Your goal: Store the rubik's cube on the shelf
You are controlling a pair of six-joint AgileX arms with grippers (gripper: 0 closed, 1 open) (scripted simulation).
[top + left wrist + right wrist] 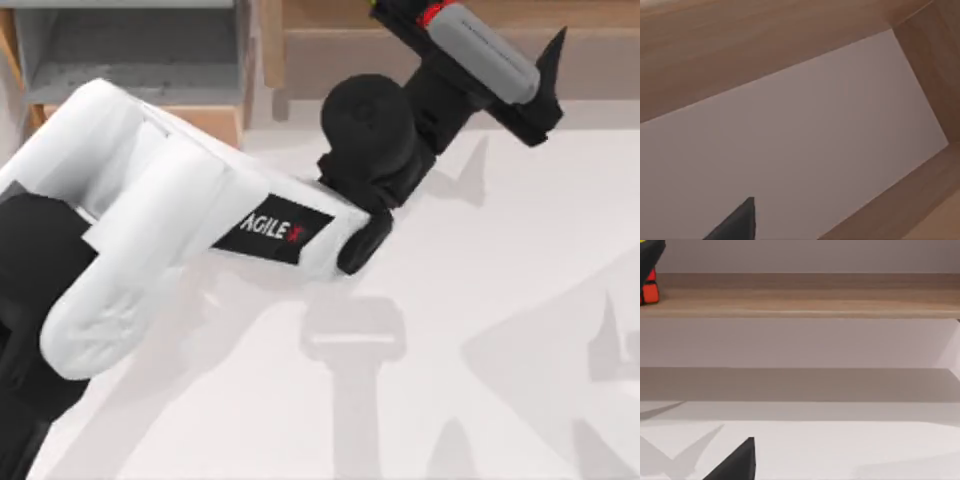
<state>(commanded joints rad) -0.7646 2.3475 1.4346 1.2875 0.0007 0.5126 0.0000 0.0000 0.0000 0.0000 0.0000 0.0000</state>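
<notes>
A pale grey-white surface (480, 300) spreads under the arms, crossed by soft shadows. Along its far edge runs the shelf (330, 15), a long light-wood piece with a tan top board and a grey-brown shaded face below it. At the far left corner stands a smaller wooden box (150, 60) with a grey inside.

My left arm, white with a black AgileX label, reaches from the near left corner diagonally toward the far edge, its black wrist lifted above the surface. The left end effector (545, 75) sits at the shelf's top board, right of the middle of the far edge, with one dark pointed finger (553, 50) standing up against the wood. From the left wrist view, a single dark fingertip (740, 222) shows in front of the shelf's grey back panel and wooden boards. Whether this end effector is open, closed or gripping anything, I cannot tell.

The rubik's cube (649, 287) rests on the shelf's upper board, seen from the right wrist view as a red and yellow patch beside a black part of the left arm. From above, a red sliver (437, 14) marks it at the far edge.

The right end effector (737, 462) hangs low over the surface facing the shelf; I cannot tell its state either.
</notes>
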